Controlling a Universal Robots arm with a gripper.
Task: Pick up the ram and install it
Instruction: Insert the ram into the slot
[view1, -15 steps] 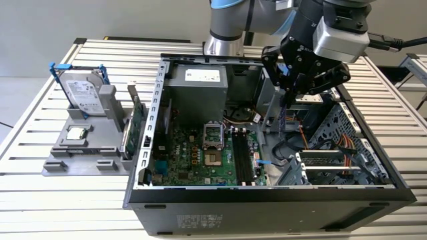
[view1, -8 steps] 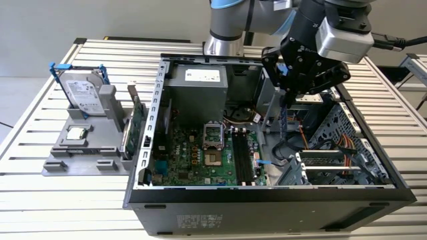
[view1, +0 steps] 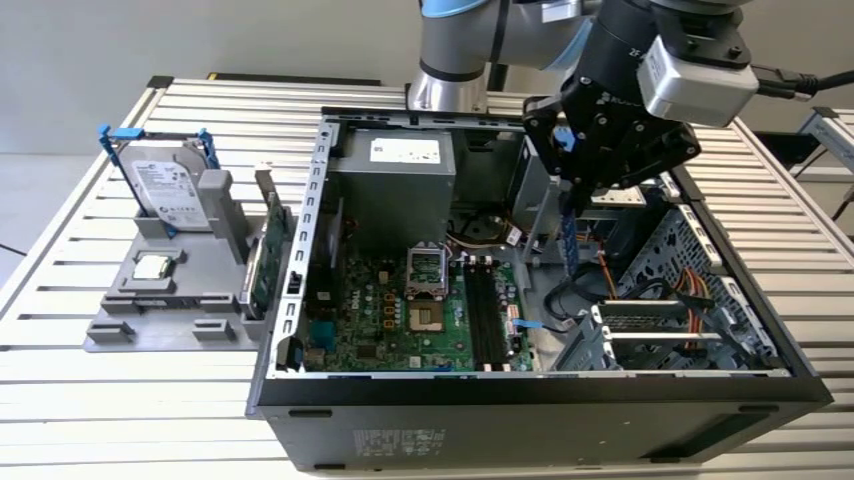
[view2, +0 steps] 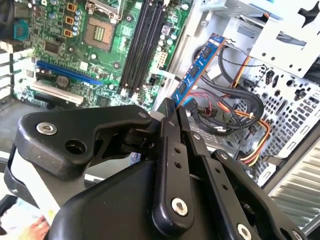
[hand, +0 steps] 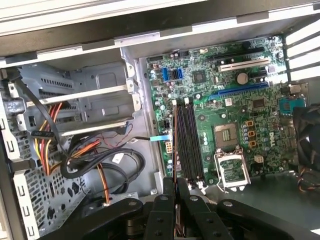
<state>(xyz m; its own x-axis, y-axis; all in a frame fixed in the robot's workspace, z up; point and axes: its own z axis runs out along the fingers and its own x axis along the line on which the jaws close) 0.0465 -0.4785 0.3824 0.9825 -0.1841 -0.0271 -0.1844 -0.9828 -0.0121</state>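
The ram is a long narrow blue stick hanging upright from my gripper, whose fingers are shut on its upper end. It hovers inside the open computer case, above the cables and toward the exterior view's right of the black memory slots. In the second wrist view the ram sticks out past the fingertips, beside the slots. In the first wrist view the ram appears edge-on, alongside the slots.
A grey holder at the exterior view's left carries a silver hard drive, a green card and a small chip. Inside the case are the power supply, drive cage and loose cables.
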